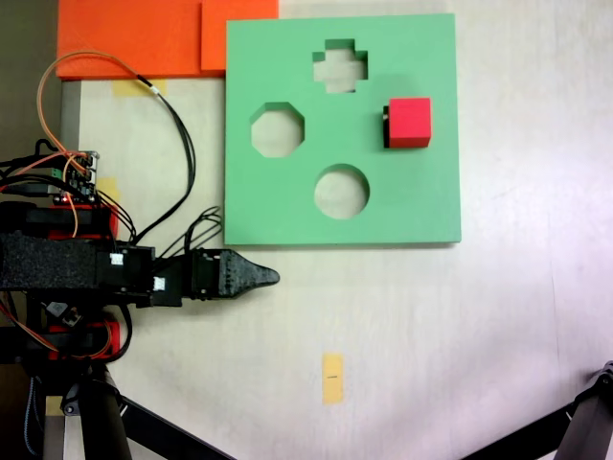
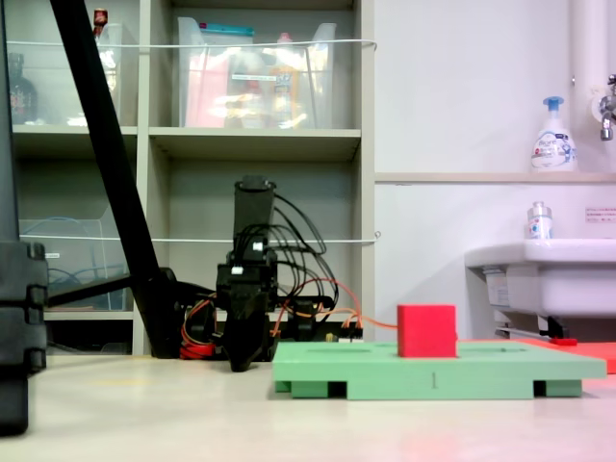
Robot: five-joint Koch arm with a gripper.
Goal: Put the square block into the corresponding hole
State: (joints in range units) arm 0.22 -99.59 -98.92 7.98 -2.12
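In the top-down fixed view the square block (image 1: 410,122), a bright red cube, sits on the right part of the green foam board (image 1: 421,206), covering most of the corresponding hole (image 1: 386,125); only a thin dark strip of that cut-out shows along the cube's left side. In the low side fixed view the block (image 2: 426,330) stands well proud of the board's top face (image 2: 366,371), so it is not sunk flush. The other cut-outs lie to the left of the cube in the top-down view: a cross-shaped hole (image 1: 341,65) near the far edge, an octagonal hole (image 1: 277,130) further left, and a round hole (image 1: 341,191) nearer the board's lower edge.

The gripper (image 1: 266,277) lies below the board's lower left corner, just off its edge, pointing right, well apart from the cube. Its black jaws taper to a single tip with no gap between them, so it looks closed and empty. In the side view the gripper (image 2: 241,364) points down at the table left of the board.

Orange foam slabs (image 1: 134,38) lie beyond the board's upper left corner, and a yellow tape strip (image 1: 332,378) is stuck to the table below
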